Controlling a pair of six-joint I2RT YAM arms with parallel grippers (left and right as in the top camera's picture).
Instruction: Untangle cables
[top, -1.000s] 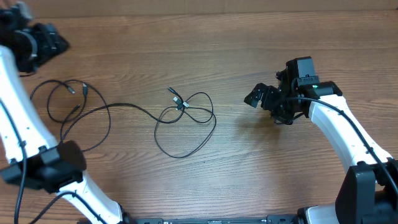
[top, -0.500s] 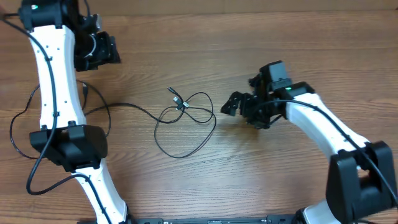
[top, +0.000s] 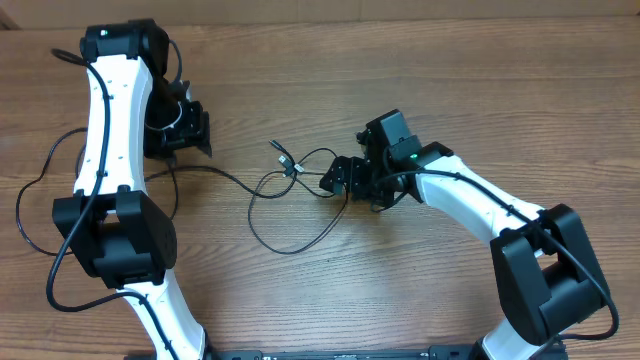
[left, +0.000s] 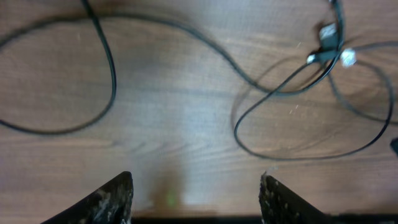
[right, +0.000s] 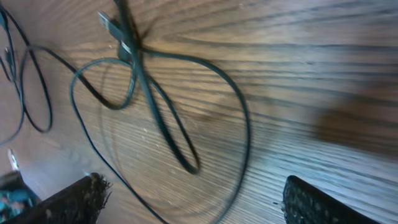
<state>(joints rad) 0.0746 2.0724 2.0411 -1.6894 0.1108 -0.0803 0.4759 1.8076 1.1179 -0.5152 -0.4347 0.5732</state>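
The thin black cables (top: 291, 168) lie mid-table, knotted where two small metal-tipped plugs meet, with a wide loop (top: 296, 250) below. One strand runs left under my left arm. My left gripper (top: 195, 132) is open and empty, left of the knot, above that strand. In the left wrist view the open gripper (left: 196, 196) hovers over bare wood, with the knot (left: 329, 53) at the upper right. My right gripper (top: 338, 180) is open and empty at the tangle's right edge. In the right wrist view the open gripper (right: 199, 199) straddles the loops, with the plug (right: 112, 25) ahead.
The wooden table (top: 450, 80) stretches out on all sides. A thicker black robot cable (top: 22, 215) hangs in a curve at the far left by the left arm's base (top: 110, 240). The right arm's base (top: 550, 280) stands at the lower right.
My left arm has swung in from the far left, bringing its gripper right and down toward the cable. My right gripper has moved left to the tangle's edge. The cables have not moved.
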